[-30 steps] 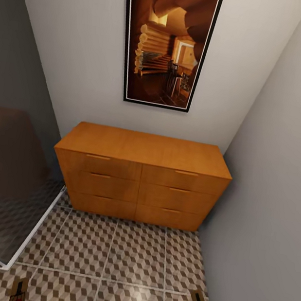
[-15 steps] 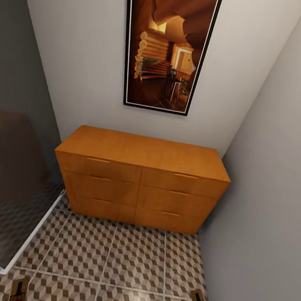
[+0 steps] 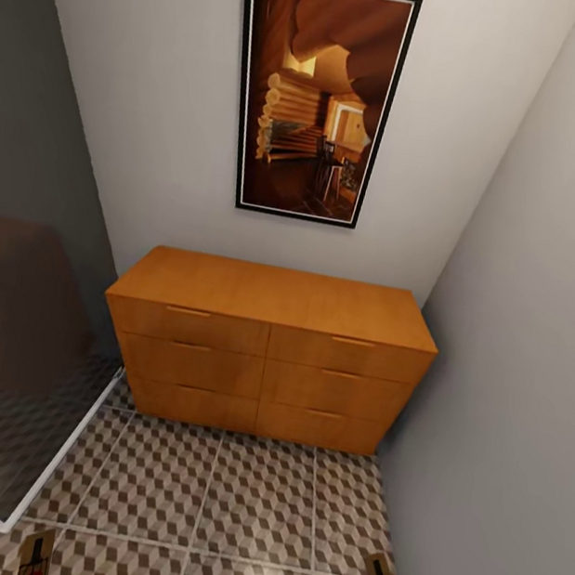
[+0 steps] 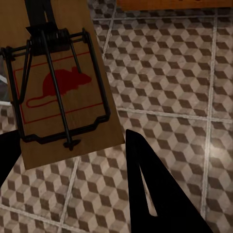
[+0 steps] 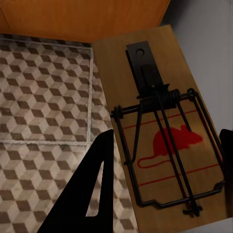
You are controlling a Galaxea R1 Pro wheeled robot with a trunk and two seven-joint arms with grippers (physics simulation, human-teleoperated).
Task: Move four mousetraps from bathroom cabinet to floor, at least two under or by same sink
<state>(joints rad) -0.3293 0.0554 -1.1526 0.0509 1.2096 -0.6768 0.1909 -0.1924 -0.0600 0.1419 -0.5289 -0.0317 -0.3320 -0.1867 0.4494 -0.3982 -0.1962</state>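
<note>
The orange-brown cabinet stands against the far wall with all six drawer fronts closed. In front of it lies the cube-patterned bathroom floor. My left gripper is shut on a mousetrap, a tan board with a black wire spring and a red mouse print, held above the tiles. That trap's end pokes up at the head view's lower left. My right gripper is shut on another mousetrap, seen at the head view's lower right close to the wall. The sink is out of view.
A dark glass panel with a pale frame slants along the left. A grey wall runs close on the right. A framed picture hangs above the cabinet. The cabinet's lower edge shows in the right wrist view.
The whole head view has shifted: cabinet and picture sit lower and slightly smaller, so the camera has drawn back. Both held mousetraps keep their places in the view.
</note>
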